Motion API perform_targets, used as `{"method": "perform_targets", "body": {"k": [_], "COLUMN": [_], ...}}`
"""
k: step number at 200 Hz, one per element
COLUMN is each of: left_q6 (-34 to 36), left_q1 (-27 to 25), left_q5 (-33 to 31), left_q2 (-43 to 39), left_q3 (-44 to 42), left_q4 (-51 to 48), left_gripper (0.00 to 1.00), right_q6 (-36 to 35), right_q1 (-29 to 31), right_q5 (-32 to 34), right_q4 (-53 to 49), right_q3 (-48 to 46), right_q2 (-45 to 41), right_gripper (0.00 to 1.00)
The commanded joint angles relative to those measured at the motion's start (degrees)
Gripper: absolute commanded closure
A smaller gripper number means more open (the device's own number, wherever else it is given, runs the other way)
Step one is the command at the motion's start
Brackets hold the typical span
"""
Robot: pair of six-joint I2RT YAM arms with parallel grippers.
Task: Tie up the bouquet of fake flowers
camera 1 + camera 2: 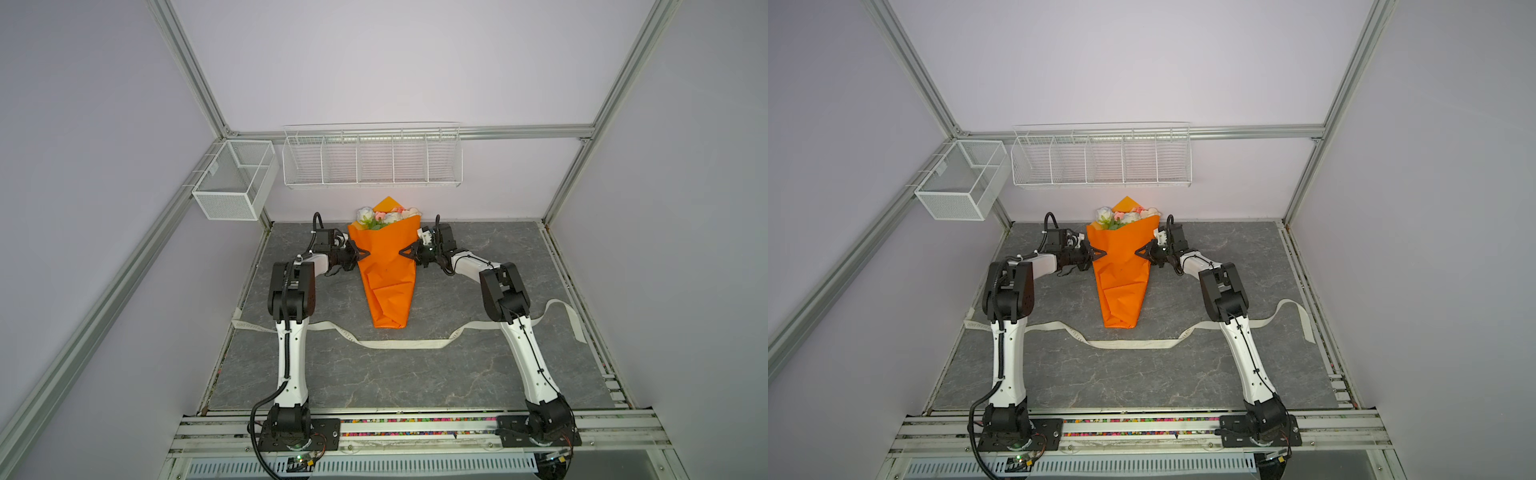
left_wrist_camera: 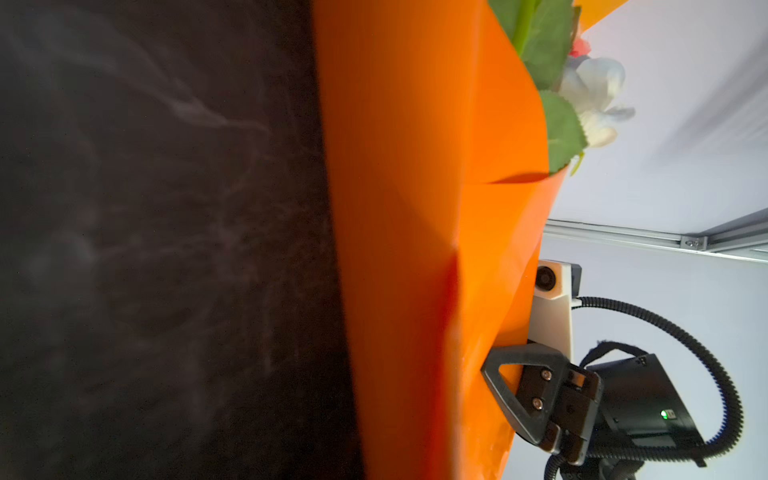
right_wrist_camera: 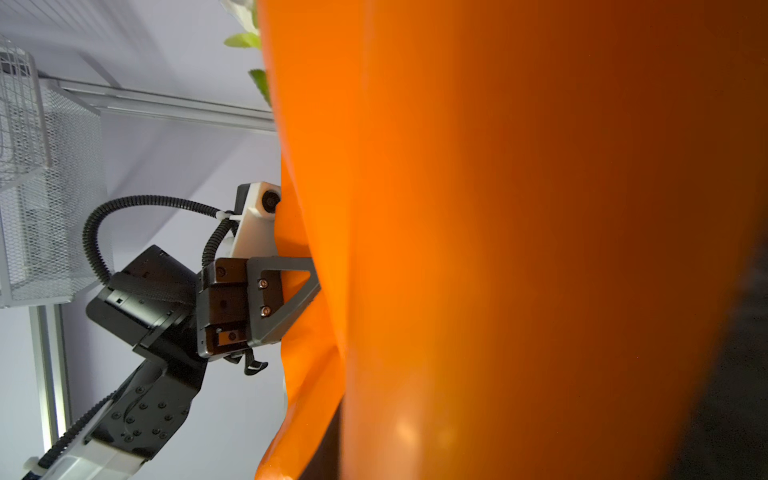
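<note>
On the grey marbled table (image 1: pixel 457 374), the bouquet of fake flowers (image 1: pixel 384 217) lies toward 12 o'clock, its blooms pointing that way, already wrapped in the orange paper (image 1: pixel 384 274). The left tool (image 1: pixel 362 253) is pinched together on the wrap's 9 o'clock edge, and the right tool (image 1: pixel 402 252) looks likewise clamped at 3 o'clock. The ribbon (image 1: pixel 399 344) lies loose at 6 o'clock, so the tying is not yet begun.

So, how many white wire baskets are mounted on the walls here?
2. A mesh basket hangs on the left rail; a long divided wire rack on the back wall. None seems hidden.
</note>
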Motion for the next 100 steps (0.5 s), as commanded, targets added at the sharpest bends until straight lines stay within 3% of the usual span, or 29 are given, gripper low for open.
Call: {"method": "perform_targets", "body": {"k": [1,100], "left_q6": [-3.84,-7.31], "left_q1": [-1.0,-7.03], "left_q5": [0.71,-4.06], "left_q2": [-4.09,-20.24], "left_q3": [-2.83,-26.38], "left_q4": [4.63,19.51], "left_gripper": [1.0,1.0], "right_q6": [-0.17,-8.18], "right_q1": [-0.24,-0.91], "right_q5": [-0.56,3.25], "right_q4": [-0.89,4.51], "right_q3": [-3.76,-38.69], "right_q2": [-6.91,-32.94], "right_gripper": [0.84,0.89]}}
